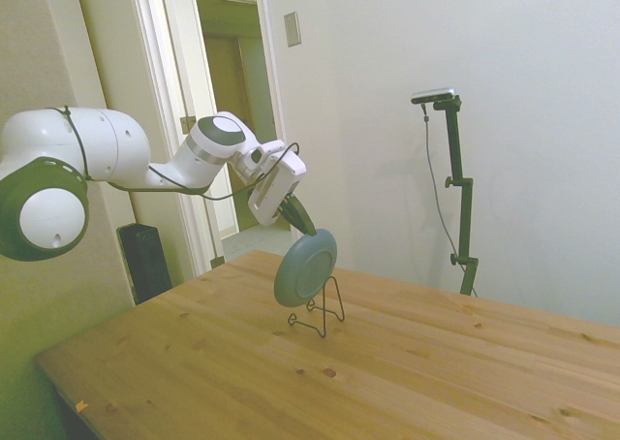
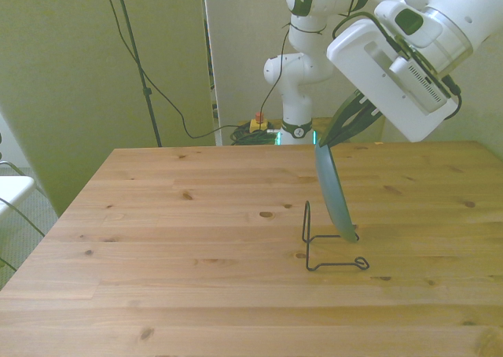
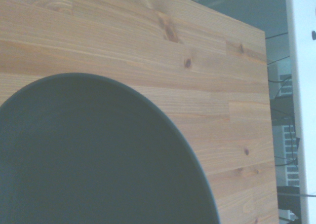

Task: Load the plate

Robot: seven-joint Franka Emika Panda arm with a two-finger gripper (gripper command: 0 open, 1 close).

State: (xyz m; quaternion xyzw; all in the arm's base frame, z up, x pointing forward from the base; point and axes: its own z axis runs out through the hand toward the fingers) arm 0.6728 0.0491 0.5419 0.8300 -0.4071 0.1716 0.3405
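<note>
1 round matte grey-green plate, stiff, likely breakable, smooth-edged; gripper pinches its upper rim, lower edge at small black wire stand on wooden counter.

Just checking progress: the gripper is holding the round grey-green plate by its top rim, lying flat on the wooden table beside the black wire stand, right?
Not quite. The gripper does hold the round grey-green plate by its top rim, but the plate is not lying flat: it stands on edge, tilted, at the small black wire stand on the wooden table. The side view shows this best.
</note>
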